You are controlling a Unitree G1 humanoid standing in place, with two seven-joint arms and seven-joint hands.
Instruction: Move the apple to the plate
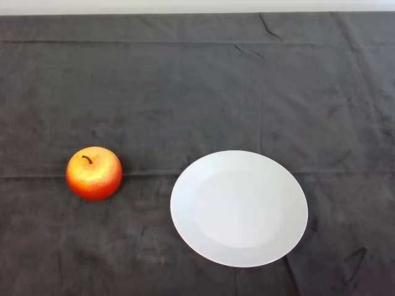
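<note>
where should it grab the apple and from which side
Probably around the round middle of the apple, coming down from above. It sits upright, stem up, alone on the cloth, so its sides are free all round. The plate lies apart to its right.

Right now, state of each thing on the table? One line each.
apple: upright, stem up, resting on the cloth left of the plate, apart from it, not yet moved.
plate: white, lying flat, right way up, nothing on it.
cloth: dark, spread over the table, a few creases and fold lines.
</note>
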